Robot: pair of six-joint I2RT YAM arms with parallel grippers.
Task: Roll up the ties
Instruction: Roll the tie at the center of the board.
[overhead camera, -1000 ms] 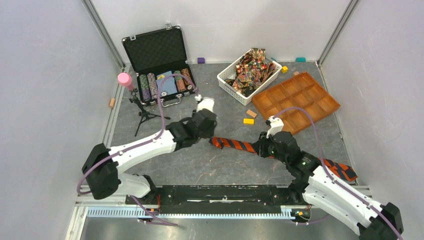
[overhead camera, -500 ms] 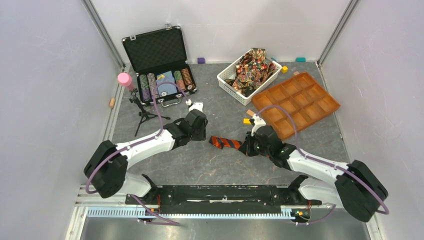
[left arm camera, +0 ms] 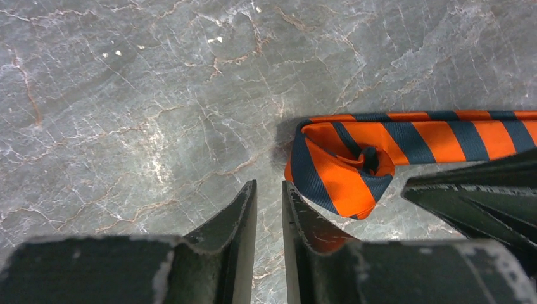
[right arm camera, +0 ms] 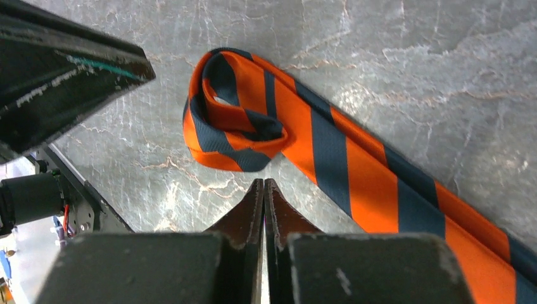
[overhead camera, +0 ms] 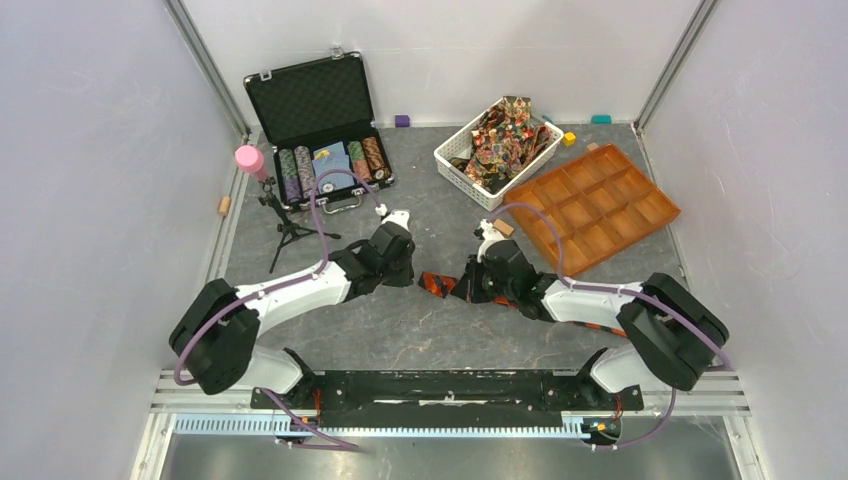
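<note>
The left jaws stand slightly parted, a narrow slit between them with nothing in it. Their tips sit close beside the coiled end of the orange-and-dark striped tie (left arm camera: 345, 161), on its left; whether they touch the cloth I cannot tell. The right jaws are pressed together and empty, their tips pointing at the same coil from its right.

The tie lies on the grey marbled bench (overhead camera: 400, 330), near its middle, between the two pairs of jaws. Its end is curled into a small loose coil, and the rest runs flat to the right, passing under the right arm (overhead camera: 590, 300).

At the far right, a white basket (overhead camera: 452, 160) holds a heap of patterned ties (overhead camera: 505, 135), and an orange compartment tray (overhead camera: 600, 200) lies just right of it. At the far left, an open black case (overhead camera: 305, 100) holds rows of poker chips (overhead camera: 330, 165), with a pink-topped tripod stand (overhead camera: 250, 160) just left of the case.
</note>
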